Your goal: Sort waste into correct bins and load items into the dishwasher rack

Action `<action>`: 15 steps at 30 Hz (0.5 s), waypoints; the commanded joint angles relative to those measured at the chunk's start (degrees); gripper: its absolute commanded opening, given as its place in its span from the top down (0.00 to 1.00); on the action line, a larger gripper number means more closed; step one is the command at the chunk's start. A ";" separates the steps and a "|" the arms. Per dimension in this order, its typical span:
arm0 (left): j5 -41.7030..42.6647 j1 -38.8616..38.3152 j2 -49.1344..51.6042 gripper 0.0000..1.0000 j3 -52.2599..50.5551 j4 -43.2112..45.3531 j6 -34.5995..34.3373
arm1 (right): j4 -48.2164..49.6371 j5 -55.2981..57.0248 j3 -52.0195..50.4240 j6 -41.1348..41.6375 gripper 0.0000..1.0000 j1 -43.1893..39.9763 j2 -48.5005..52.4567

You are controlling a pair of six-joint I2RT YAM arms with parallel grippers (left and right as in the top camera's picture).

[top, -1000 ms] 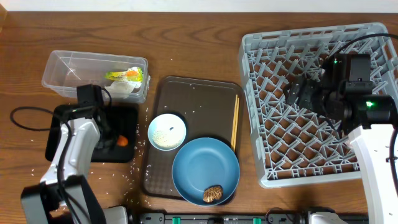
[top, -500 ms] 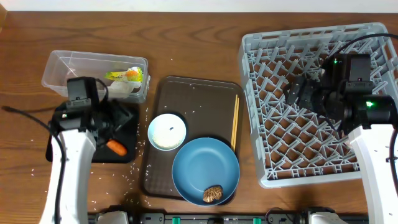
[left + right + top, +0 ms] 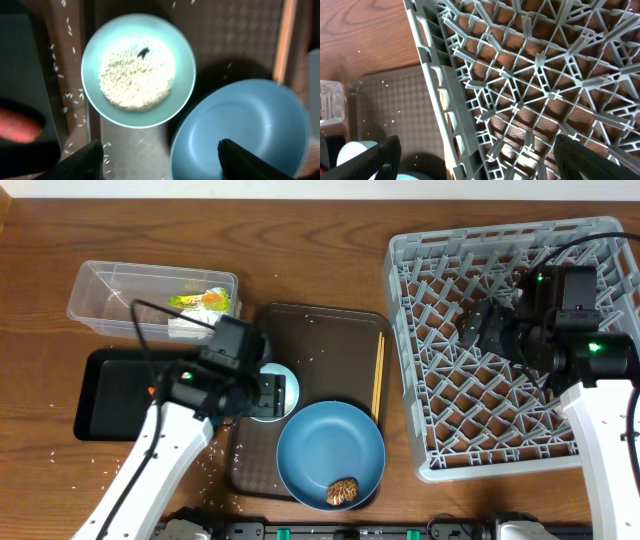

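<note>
Over the brown tray [image 3: 240,35], my left end effector [image 3: 159,150] hangs spread wide and empty above the white bowl [image 3: 91,60] of rice [image 3: 135,75], beside the blue plate [image 3: 240,130]. My right end effector [image 3: 476,140] is released too, over the grey rack [image 3: 520,75].

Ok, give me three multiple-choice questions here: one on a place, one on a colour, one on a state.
1. The brown food lump lies: A in a tub; B on the round blue plate; C on the wood.
2. The pegged plastic dishwasher rack is: A grey; B red; C green.
3. The left tool is: A shut on chopsticks; B open above the white rice-filled bowl; C shut on the lump.
Answers: B, it rests inside the plate's rim; A, its lattice is grey; B, its fingers stand apart with nothing between.
</note>
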 commanded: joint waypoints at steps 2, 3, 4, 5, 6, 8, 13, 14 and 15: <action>-10.51 -0.72 3.72 0.26 0.07 0.70 -2.86 | -0.04 0.35 0.00 0.52 0.09 0.57 0.17; -11.74 -0.48 4.70 0.26 0.02 1.68 -3.04 | -0.04 0.35 0.00 0.52 0.09 0.57 0.17; -12.66 -0.07 6.23 0.26 -0.04 3.45 -3.02 | 0.02 0.33 0.00 0.55 0.09 0.57 0.17; -13.03 0.20 7.32 0.26 -0.04 4.57 -3.02 | 0.07 0.35 0.00 0.55 0.09 0.57 0.17; -13.20 0.61 8.92 0.26 -0.04 6.01 -2.99 | 0.07 0.35 0.00 0.52 0.09 0.57 0.17; -13.18 1.60 12.00 0.26 -0.04 8.07 -3.02 | -0.02 0.35 0.00 0.52 0.09 0.57 0.17; -11.96 3.19 18.84 0.26 -0.04 11.56 -2.56 | -0.17 0.35 -0.04 0.50 0.08 0.57 0.17; -12.04 3.23 19.41 0.26 -0.04 11.61 -2.54 | -0.15 0.37 -0.04 0.50 0.08 0.57 0.17; -12.31 3.23 19.80 0.26 -0.04 11.58 -2.56 | -0.11 0.35 -0.04 0.50 0.08 0.57 0.17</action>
